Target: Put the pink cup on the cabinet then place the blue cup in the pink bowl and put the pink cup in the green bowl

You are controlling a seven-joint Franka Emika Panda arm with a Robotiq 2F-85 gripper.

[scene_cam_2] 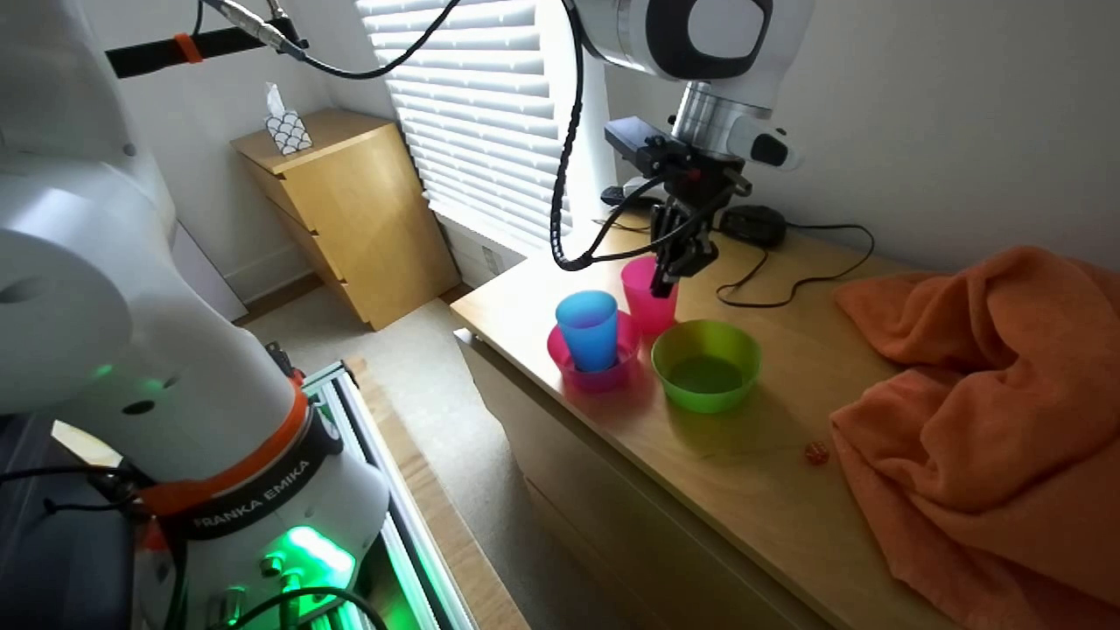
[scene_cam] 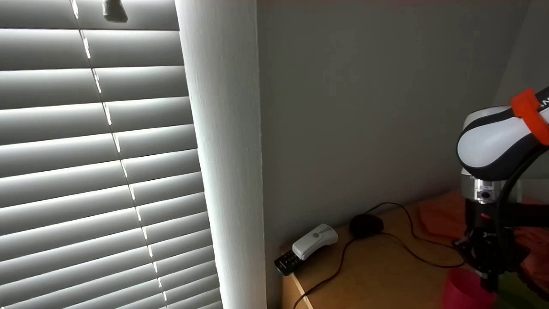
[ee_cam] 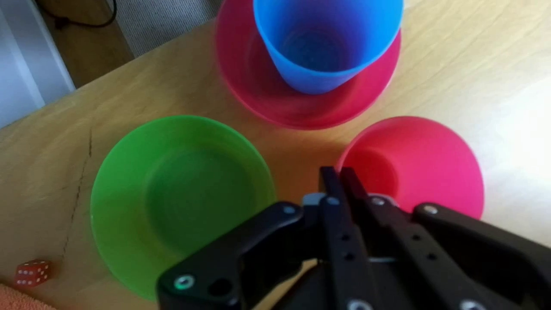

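Note:
The pink cup [scene_cam_2: 646, 302] is upright at the cabinet top [scene_cam_2: 787, 516], behind the bowls; it also shows in an exterior view [scene_cam: 463, 294] and the wrist view [ee_cam: 434, 163]. My gripper [ee_cam: 338, 174] points down with its fingers nearly together, the cup's rim between the tips, one finger inside the cup and one outside. I cannot tell whether the cup touches the surface. The light-blue cup [scene_cam_2: 590, 331] stands in the pink bowl [scene_cam_2: 604, 379], also clear in the wrist view. The green bowl [scene_cam_2: 707, 395] is empty, beside the pink cup; it also shows in the wrist view [ee_cam: 193, 202].
An orange cloth [scene_cam_2: 1006, 437] covers the end of the cabinet top, with a red die [scene_cam_2: 816, 452] beside it. A black device with a cable [scene_cam_2: 754, 226] lies by the wall. A white remote [scene_cam: 315, 241] and a black remote [scene_cam: 288, 262] lie at the far corner.

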